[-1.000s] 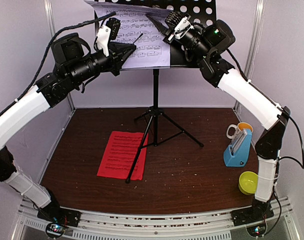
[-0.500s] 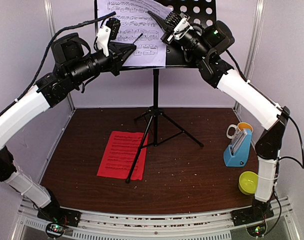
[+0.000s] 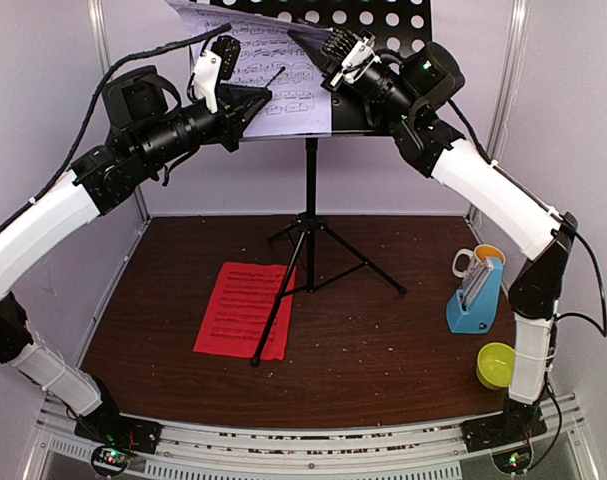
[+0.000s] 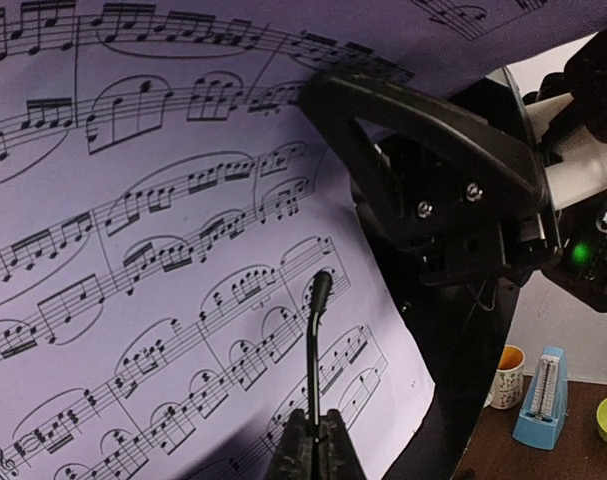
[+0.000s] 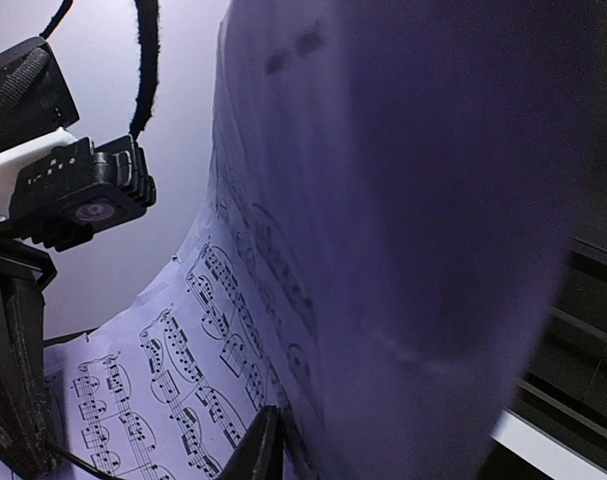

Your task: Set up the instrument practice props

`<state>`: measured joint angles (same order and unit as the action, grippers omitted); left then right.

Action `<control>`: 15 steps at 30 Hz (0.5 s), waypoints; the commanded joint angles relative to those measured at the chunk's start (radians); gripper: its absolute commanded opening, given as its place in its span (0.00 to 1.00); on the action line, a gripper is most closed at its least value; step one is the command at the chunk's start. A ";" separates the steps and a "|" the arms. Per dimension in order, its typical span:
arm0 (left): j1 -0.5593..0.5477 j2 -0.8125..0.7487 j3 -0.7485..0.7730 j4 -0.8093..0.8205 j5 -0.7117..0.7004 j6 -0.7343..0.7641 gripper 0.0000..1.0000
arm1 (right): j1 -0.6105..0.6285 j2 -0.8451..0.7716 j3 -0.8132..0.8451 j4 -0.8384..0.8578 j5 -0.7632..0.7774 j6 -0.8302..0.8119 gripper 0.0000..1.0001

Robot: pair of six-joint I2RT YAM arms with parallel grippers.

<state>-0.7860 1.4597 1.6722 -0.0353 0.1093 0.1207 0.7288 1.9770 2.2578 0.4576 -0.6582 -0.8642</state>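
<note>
The black perforated music stand (image 3: 383, 20) rises on its tripod at the back. The white music sheet (image 3: 273, 70) leans on its desk, and its top corner sticks out past the left side. My left gripper (image 4: 316, 425) is shut on the stand's thin black wire page holder (image 4: 318, 340) in front of the white music sheet (image 4: 163, 250). My right gripper (image 3: 318, 45) sits at the sheet's upper right edge. In the right wrist view one finger (image 5: 258, 445) touches the curled sheet (image 5: 403, 220), which hides the other. The red music sheet (image 3: 243, 310) lies flat. The blue metronome (image 3: 475, 295) stands right.
A white mug (image 3: 468, 262) stands just behind the metronome and a small yellow bowl (image 3: 496, 365) sits near the right arm's base. The stand's tripod legs (image 3: 273, 320) spread over the wooden floor, and one leg crosses the red sheet. White walls close in both sides.
Half a second ago the white sheet lay flat on the stand. Its top now leans out to the left again, and my right gripper has shifted slightly down and left. The left arm is still.
</note>
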 commanded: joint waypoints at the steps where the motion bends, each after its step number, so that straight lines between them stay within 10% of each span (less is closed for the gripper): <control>1: -0.007 -0.009 0.019 0.054 0.033 -0.003 0.00 | 0.006 0.004 -0.006 0.020 0.001 0.006 0.24; 8: -0.008 -0.013 0.018 0.049 0.012 -0.013 0.00 | 0.006 -0.003 -0.012 0.044 0.016 0.020 0.32; 15: -0.007 -0.021 0.017 0.037 -0.002 -0.019 0.26 | 0.006 -0.007 -0.021 0.052 0.027 0.021 0.35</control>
<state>-0.7864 1.4597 1.6722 -0.0502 0.0895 0.1127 0.7288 1.9770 2.2505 0.4778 -0.6518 -0.8570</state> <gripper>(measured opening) 0.222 0.348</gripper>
